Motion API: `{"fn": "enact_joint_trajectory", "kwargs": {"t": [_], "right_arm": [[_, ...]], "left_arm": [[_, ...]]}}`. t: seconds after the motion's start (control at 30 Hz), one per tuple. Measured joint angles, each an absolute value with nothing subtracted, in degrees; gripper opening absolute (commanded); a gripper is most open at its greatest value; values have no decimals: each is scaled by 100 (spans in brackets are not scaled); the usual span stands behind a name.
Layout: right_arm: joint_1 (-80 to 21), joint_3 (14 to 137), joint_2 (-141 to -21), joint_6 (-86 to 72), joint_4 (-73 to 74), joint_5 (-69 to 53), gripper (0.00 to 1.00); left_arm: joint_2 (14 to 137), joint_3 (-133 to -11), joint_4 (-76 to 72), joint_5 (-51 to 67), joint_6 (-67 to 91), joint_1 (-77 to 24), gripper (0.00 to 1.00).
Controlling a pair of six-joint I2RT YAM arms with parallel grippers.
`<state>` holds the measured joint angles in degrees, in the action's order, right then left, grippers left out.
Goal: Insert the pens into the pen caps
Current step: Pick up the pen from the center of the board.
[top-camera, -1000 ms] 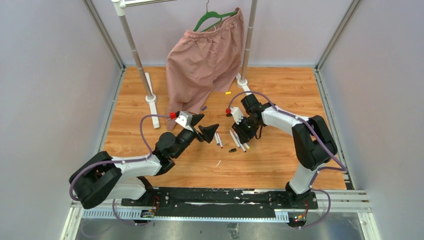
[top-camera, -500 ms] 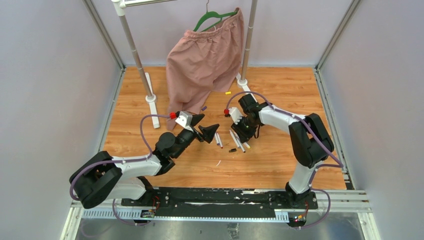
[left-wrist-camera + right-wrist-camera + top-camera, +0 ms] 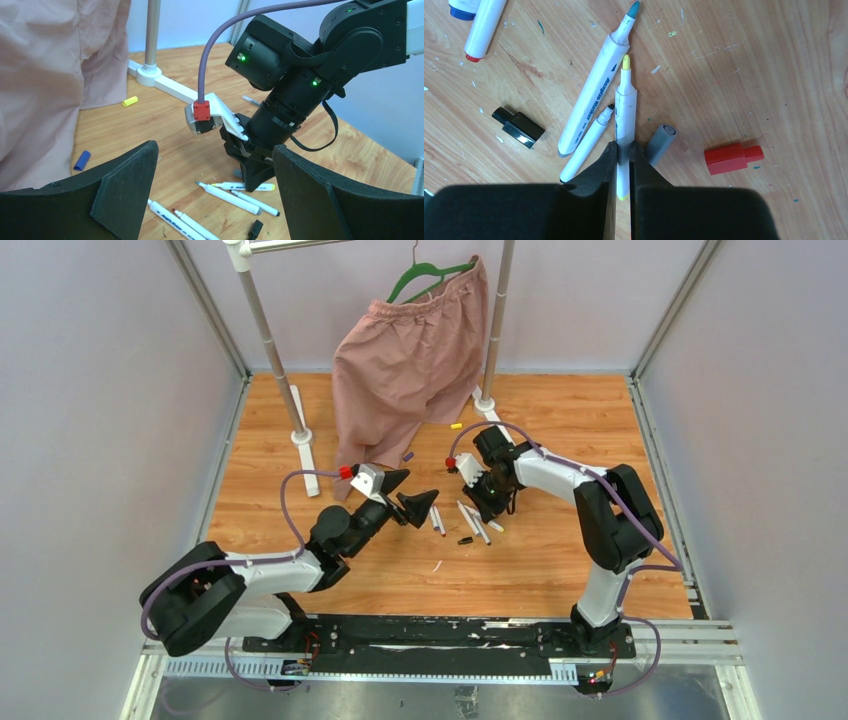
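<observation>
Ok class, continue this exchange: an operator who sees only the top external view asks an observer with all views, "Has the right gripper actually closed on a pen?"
Observer: Yes. The right wrist view shows the right gripper shut on the yellow-tipped pen, near its blunt end.
Operator: Any cap close to it?
Observer: A grey cap lies right beside one finger.
Operator: Is that pen's tip bare?
Observer: Yes, uncapped, pointing away from the gripper.
</observation>
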<state>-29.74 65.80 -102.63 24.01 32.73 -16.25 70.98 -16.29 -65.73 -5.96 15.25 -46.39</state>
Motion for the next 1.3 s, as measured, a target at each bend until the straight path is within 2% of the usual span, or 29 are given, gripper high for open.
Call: {"fn": "enact_joint_trajectory", "kwargs": {"t": [0.17,0.4,0.47,0.7,0.93,1.3], "right_arm": [[-2978,6584,-10272,2403,3280,-1627,25],[-3098,6593,-10285,2460,3288,-1452,27],[-3162,6624,-10311,2495,3319,-1343,25],[-3260,6742,-10392,2558,3437,-1177,0],[-3249,6783,-10405,2554,3483,-1260,0],[-2934,6755,-10208,2462,3472,-2069,0]], "left_arm": [[7126,-1627,-6591,-552,1525,-4635,90],[7131,-1627,-6593,-548,1527,-4635,90],[7133,-1625,-6598,-545,1525,-4635,90],[7133,-1601,-6637,-539,1527,-4635,90],[7166,-1601,-6646,-482,1549,-4635,90],[7408,-1601,-6801,-86,1734,-4633,91]]}}
